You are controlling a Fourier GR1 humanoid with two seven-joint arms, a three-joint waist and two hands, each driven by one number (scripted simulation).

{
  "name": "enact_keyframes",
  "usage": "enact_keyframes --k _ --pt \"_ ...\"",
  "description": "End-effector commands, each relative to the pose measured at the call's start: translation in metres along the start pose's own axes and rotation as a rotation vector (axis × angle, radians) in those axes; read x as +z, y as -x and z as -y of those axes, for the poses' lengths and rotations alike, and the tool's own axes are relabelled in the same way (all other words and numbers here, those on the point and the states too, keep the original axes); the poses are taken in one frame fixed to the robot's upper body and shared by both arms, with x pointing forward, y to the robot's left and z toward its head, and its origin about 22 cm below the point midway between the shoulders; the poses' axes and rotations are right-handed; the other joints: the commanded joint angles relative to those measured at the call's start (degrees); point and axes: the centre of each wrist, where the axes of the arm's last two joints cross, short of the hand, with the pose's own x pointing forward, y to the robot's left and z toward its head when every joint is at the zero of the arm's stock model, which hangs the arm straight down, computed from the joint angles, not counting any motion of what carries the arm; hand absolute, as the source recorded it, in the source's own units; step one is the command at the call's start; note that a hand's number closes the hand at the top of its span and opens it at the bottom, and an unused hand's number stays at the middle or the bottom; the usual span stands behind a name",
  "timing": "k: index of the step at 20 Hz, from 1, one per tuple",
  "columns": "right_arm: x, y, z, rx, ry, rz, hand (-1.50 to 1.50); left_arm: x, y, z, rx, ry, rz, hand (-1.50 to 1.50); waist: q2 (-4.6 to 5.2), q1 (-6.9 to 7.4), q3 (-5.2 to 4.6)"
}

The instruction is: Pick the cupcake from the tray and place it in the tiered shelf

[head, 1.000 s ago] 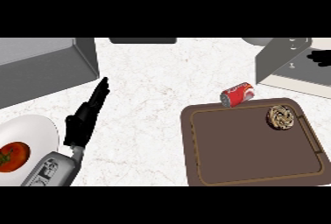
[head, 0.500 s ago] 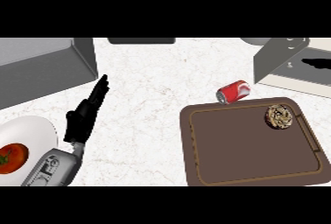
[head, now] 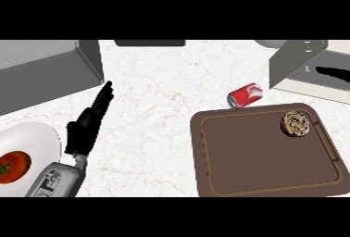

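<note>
The cupcake (head: pixel 296 124) is sitting ungrasped in the far right corner of the brown tray (head: pixel 266 187), so pickup and placement in the tiered shelf (head: pixel 301 62) are both remaining. The left hand (head: pixel 87 125) is resting released on the bench (head: pixel 164 115), fingers straight, well apart from the tray; the right hand is partly showing at the right edge.

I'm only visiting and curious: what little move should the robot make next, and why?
Probably bring a hand over to the cupcake. It sits untouched in the far right corner of the brown tray, while the left hand rests open, holding nothing, near the white plate. The right hand is partly in view at the right edge.
</note>
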Motion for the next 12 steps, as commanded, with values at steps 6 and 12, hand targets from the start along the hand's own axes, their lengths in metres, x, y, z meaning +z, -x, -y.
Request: enact_keyframes --k 6,12 --pt "-0.013 -0.018 -0.006 -0.014 0.0 -0.014 -1.5 -0.006 0.004 0.017 0.01 0.004 0.007 0.0 0.06 0.1 -0.01" --pt "-0.018 0.004 -0.044 0.012 -0.012 -0.046 -1.5 -0.001 -0.001 0.01 -0.012 0.006 0.004 0.0 0.08 0.19 0.01"
